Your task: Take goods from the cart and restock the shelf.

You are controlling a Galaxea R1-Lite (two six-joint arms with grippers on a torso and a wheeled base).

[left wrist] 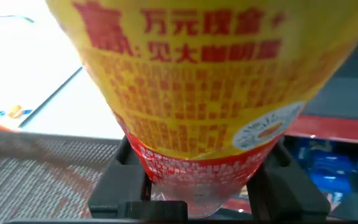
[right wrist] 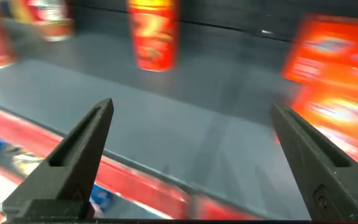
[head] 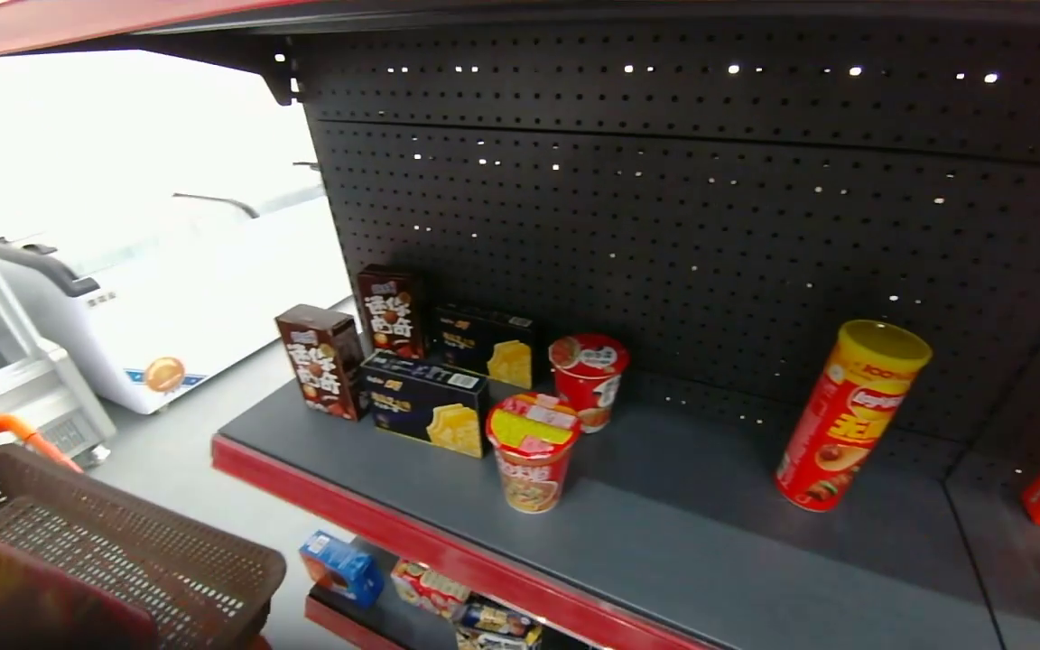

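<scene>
This is looking like a shop: boxed snacks point(head: 430, 402) are lining a pegboard-backed shelf point(head: 710, 551), a chest freezer point(head: 195, 298) standing far left.

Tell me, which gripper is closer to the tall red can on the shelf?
Right. The right gripper faces the shelf, can ahead of it; the left gripper is by the cart basket, holding a yellow package.

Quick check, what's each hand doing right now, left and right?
Left hand: closed, holding a yellow-and-red container.
Right hand: open, holding nothing.
</scene>
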